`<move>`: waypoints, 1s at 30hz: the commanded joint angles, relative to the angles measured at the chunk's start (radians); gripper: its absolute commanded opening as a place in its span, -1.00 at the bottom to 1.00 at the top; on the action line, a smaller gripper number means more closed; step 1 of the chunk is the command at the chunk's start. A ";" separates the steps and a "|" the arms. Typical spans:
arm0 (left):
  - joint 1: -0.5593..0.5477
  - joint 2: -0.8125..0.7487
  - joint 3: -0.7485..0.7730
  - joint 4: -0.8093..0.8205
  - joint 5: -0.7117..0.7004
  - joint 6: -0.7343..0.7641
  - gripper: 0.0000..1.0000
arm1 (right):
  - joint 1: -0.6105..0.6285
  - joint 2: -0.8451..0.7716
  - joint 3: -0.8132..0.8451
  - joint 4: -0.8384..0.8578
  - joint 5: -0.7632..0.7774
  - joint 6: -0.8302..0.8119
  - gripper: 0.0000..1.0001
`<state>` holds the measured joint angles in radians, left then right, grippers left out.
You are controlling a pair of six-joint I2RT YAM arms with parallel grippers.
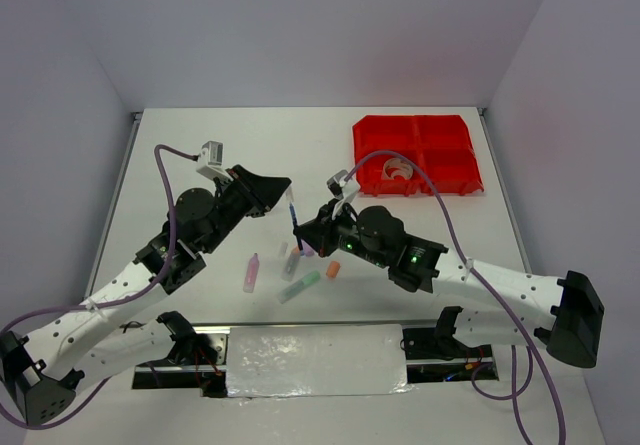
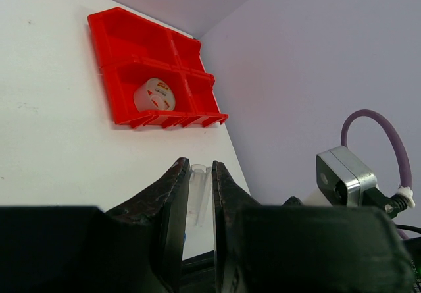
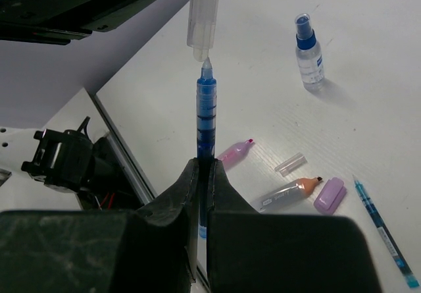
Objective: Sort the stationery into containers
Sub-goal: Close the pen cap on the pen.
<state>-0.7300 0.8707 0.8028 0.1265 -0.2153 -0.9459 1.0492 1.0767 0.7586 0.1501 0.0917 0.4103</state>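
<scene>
R gripper [image 3: 204, 169] was clamped on the blue pen [image 3: 206, 105], tip up, mid-air above the table. L gripper [image 2: 197, 169] pinched the clear cap [image 3: 202, 13], hanging just over the tip, not yet on. Capping step, prob. Next needed: align, push cap home, then carry to the red bins [image 1: 440, 180].

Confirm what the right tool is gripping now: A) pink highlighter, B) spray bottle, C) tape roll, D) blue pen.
D: the right tool is shut on the blue pen, whose tip sits at the mouth of the clear cap held in the left tool.
</scene>
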 commanded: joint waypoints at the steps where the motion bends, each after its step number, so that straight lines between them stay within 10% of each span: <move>1: -0.003 0.001 0.007 0.047 -0.012 0.006 -1.00 | -0.002 0.000 0.057 0.002 0.019 -0.013 -1.00; 30: -0.003 -0.002 -0.042 0.082 0.024 -0.007 -0.98 | -0.044 0.026 0.131 0.022 0.066 -0.024 -1.00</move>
<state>-0.7300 0.8864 0.7753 0.1772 -0.2012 -0.9485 1.0225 1.1030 0.8219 0.1112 0.1196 0.4019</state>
